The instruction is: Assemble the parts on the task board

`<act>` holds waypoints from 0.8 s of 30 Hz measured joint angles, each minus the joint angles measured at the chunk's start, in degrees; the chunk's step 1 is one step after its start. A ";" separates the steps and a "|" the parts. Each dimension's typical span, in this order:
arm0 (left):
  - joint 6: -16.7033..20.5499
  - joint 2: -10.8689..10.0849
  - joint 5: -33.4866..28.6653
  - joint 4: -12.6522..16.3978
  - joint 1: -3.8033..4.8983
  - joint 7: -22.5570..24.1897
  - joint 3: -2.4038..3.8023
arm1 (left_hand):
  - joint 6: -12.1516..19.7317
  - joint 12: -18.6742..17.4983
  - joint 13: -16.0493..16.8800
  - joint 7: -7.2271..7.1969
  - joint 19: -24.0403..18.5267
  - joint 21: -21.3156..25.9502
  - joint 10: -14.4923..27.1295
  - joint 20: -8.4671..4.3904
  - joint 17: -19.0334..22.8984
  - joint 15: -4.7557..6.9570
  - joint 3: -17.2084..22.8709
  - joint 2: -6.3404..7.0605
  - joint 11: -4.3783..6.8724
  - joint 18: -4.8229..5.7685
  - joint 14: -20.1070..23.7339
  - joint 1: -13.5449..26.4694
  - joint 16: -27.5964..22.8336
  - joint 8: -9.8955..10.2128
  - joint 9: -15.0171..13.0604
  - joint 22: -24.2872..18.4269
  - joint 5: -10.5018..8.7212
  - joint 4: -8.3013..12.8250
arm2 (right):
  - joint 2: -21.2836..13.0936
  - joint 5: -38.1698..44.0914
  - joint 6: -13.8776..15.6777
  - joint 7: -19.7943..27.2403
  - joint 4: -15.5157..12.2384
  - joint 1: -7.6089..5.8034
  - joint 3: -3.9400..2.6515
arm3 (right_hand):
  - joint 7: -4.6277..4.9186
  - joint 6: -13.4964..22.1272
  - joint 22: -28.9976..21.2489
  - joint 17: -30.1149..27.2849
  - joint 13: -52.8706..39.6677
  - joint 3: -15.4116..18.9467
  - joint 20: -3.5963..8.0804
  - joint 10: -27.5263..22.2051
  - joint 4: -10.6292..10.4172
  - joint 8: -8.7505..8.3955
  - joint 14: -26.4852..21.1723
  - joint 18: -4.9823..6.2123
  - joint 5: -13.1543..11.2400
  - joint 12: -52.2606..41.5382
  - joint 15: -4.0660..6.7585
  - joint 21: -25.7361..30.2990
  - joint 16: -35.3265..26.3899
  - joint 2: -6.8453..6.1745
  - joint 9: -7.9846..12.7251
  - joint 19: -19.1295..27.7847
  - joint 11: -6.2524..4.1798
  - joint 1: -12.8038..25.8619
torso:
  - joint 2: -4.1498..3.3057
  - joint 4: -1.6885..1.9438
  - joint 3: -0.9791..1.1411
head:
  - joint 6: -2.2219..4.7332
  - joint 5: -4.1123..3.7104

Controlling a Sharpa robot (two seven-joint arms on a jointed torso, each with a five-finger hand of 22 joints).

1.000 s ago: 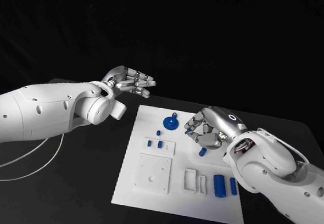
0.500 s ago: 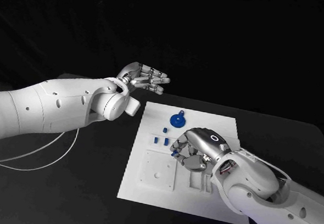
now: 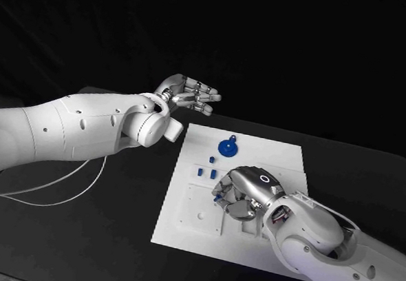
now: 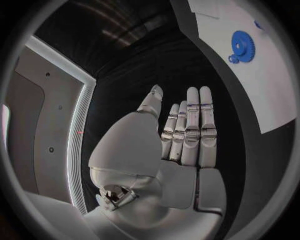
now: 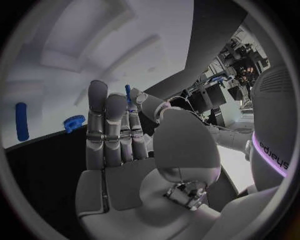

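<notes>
The white task board (image 3: 177, 231) lies in the middle of the black table. On its far end sits a blue gear (image 3: 227, 147), with small blue pegs (image 3: 206, 173) standing nearer. My right hand (image 3: 243, 195) hovers low over the board's middle, beside a square white plate (image 3: 200, 216). It pinches a small blue peg (image 5: 127, 93) between thumb and a finger. The right wrist view also shows the gear (image 5: 74, 122) and a blue cylinder (image 5: 22, 128). My left hand (image 3: 191, 92) is raised beyond the board's far left corner, fingers straight and holding nothing (image 4: 187, 130).
A white cable (image 3: 56, 192) loops on the table left of the board, under my left arm. My right forearm (image 3: 348, 259) covers the board's near right part. The table's edge (image 3: 362, 150) runs behind the board.
The camera has shifted. My right hand has carried the blue peg from the board's right side towards its middle and lower. The left hand stays raised with little change.
</notes>
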State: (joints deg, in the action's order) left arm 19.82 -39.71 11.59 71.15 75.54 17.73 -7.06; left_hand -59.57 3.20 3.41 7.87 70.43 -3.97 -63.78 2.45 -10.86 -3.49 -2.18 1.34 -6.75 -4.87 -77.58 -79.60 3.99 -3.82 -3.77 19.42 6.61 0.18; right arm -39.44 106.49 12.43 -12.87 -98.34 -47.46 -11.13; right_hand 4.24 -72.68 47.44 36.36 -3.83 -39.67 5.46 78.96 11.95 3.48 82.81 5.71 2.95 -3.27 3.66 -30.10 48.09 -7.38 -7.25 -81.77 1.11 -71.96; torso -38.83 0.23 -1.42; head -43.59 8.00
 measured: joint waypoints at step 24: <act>-0.43 -0.35 0.00 0.02 -0.01 -0.04 0.00 | 0.00 0.00 0.00 0.00 0.00 0.00 0.00 0.00 0.04 -0.20 -0.32 -0.22 0.00 0.00 0.20 -0.23 0.00 0.00 0.00 -0.55 0.00 0.32 | 0.24 2.05 -1.47 -0.28 0.63 0.69 0.11 | -0.07 0.12 1.02 -0.06 0.08 0.07 -0.05 0.18 0.07 -0.06 0.10 0.09 -0.07 -0.01 -0.10 0.99 0.00 0.22 -0.06 -0.13 -0.20 -0.22 | 0.03 -0.07 -0.02 | -0.74 0.59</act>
State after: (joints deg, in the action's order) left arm 19.39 -40.06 11.59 71.16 75.53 17.69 -7.06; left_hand -59.56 3.20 3.41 7.87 70.43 -3.97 -63.78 2.45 -10.81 -3.69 -2.49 1.12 -6.75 -4.87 -77.38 -79.83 3.99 -3.82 -3.77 18.87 6.60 0.49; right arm -39.19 108.54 10.96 -13.15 -97.70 -46.77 -11.02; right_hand 4.17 -72.56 48.46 36.30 -3.75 -39.60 5.41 79.14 12.01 3.42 82.91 5.80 2.88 -3.28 3.56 -29.11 48.09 -7.16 -7.31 -81.90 0.91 -72.18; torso -38.80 0.16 -1.44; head -44.33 8.59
